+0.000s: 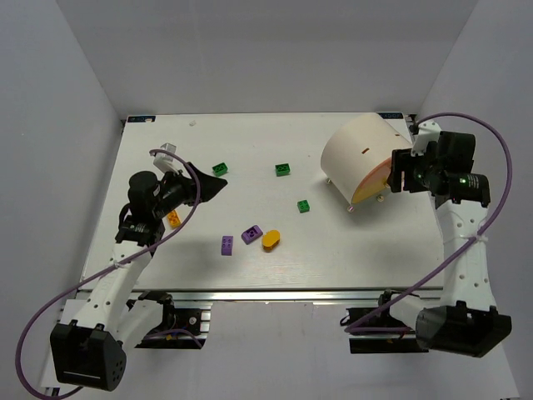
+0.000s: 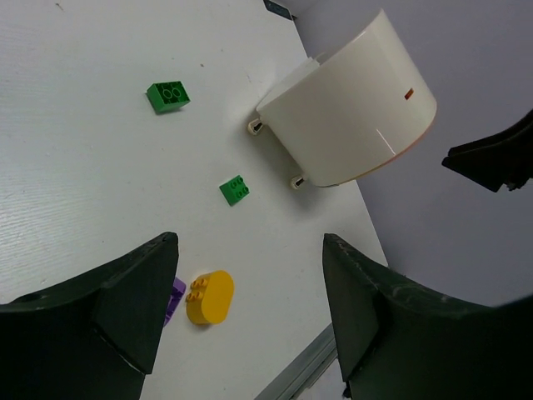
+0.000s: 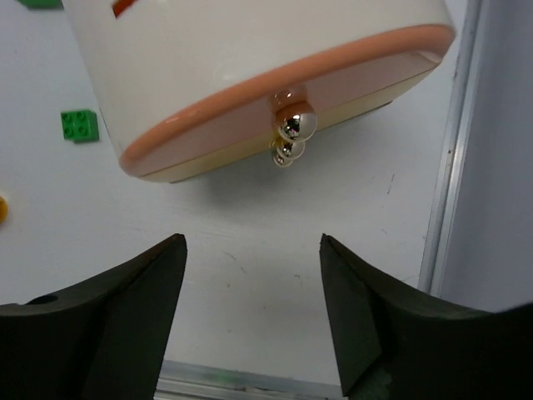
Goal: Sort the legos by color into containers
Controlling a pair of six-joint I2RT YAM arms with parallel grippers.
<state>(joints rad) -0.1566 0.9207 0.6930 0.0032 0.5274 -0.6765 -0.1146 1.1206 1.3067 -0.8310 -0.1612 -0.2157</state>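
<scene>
The cream-white tub lies on its side at the back right, its orange face with a silver knob turned to my right gripper. That gripper is open and empty, just short of the face. My left gripper is open and empty above the table's left side. Green bricks lie near its tips, at centre back and mid-table. Two purple bricks and the orange oval lie near the front. An orange brick lies by the left arm.
White walls close in the table on three sides. An aluminium rail runs along the front edge. Purple cables loop off both arms. The tub stands on small feet.
</scene>
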